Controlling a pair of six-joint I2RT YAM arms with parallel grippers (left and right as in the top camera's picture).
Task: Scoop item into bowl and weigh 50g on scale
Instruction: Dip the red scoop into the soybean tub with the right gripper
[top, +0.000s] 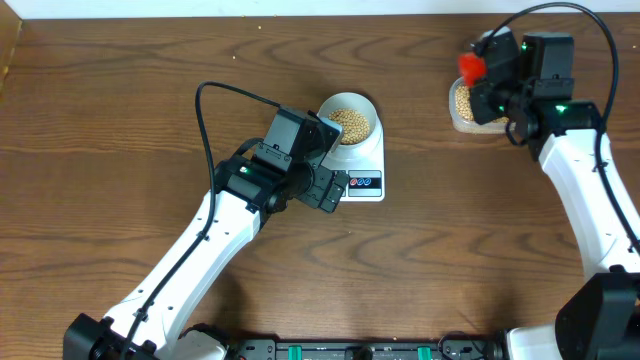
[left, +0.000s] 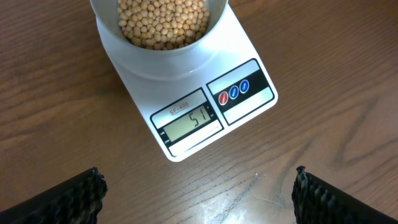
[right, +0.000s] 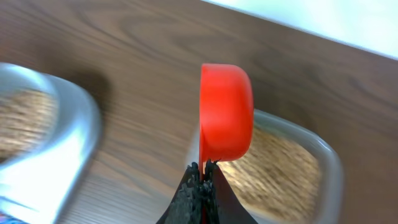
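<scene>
Overhead: bowl (top: 376, 112) of soybeans (top: 350, 122) sat atop scale (top: 365, 165), mid-table; clear tub (top: 455, 120) lay far right.
Left wrist: left gripper (left: 199, 186) stood spread, empty, before scale; display (left: 189, 121) read 51.
Right wrist: right gripper (right: 203, 173) clenched handle of red scoop (right: 225, 112) over tub.

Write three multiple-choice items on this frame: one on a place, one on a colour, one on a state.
1. Where does the bowl sit? A on the scale; B beside the scale; C on a shelf.
2. What colour is the scoop? A blue; B red; C green.
3. How does the left pincer stand? A shut on the bowl; B shut on the scoop; C open, holding nothing.
Answers: 1 A, the bowl rests on the scale's platform. 2 B, the scoop gripped by the right pincer is plainly red. 3 C, its fingers stand wide apart, gripping nothing.
</scene>
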